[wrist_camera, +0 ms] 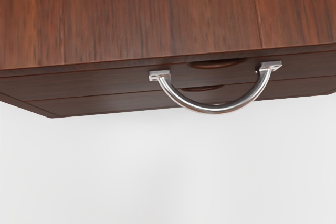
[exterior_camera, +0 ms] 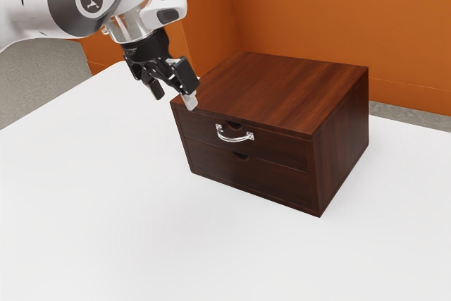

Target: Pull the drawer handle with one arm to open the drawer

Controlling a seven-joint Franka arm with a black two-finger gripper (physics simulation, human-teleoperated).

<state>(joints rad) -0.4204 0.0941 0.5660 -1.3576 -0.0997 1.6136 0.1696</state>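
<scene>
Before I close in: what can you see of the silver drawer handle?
The curved silver metal handle is a polished U-shaped bar on two small flat plates, fixed mid-front on the upper drawer of the dark wooden cabinet; that drawer looks shut. Nothing touches it: the open black tool hangs apart by the cabinet's top front corner.

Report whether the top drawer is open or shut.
Shut: the top drawer front sits flush with the face of the cabinet, and its handle is untouched.

On table (exterior_camera: 106, 230): cabinet (exterior_camera: 282, 93). On upper drawer (exterior_camera: 278, 144) front, above lower drawer (exterior_camera: 271, 177): handle (exterior_camera: 234, 132). By cabinet's front corner, toward the exterior view's left: gripper (exterior_camera: 176, 98).
</scene>
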